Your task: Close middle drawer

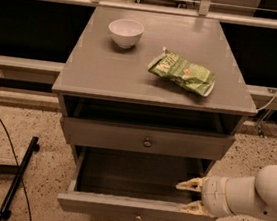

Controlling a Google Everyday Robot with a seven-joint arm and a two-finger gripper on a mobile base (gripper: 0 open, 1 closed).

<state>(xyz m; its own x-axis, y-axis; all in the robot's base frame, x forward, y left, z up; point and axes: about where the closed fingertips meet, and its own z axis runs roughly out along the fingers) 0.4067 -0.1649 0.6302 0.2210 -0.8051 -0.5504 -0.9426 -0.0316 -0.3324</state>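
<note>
The middle drawer (136,209) is a grey box pulled far out of the cabinet, and its inside looks empty. Its low front panel faces me, with a small knob at the lower edge. My gripper (192,195) is at the drawer's right front corner, just inside the front panel. Its two tan fingers (190,184) are spread apart with nothing between them, and the lower one lies against the panel's top edge. The white arm (249,196) comes in from the right.
Above it, the wider drawer front (147,140) with a round knob stands slightly out. The grey cabinet top (108,73) carries a white bowl (125,32) and a green chip bag (183,72). A black stand (13,188) lies on the speckled floor at left.
</note>
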